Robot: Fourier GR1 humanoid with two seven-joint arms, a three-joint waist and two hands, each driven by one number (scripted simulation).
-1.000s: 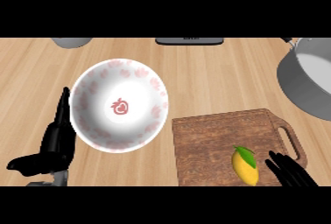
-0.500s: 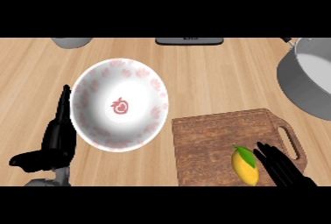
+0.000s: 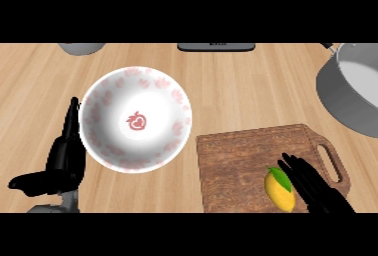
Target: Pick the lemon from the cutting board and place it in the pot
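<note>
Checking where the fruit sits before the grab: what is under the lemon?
The lemon lies on the brown cutting board. The right hand, fingers straight, covers its right side, so the board there is hidden.

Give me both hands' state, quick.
Left hand: open, resting beside the bowl, holding nothing.
Right hand: open, fingers straight beside the lemon, not gripping it.

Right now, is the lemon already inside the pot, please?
No, the lemon lies on the cutting board, beside the right hand.
</note>
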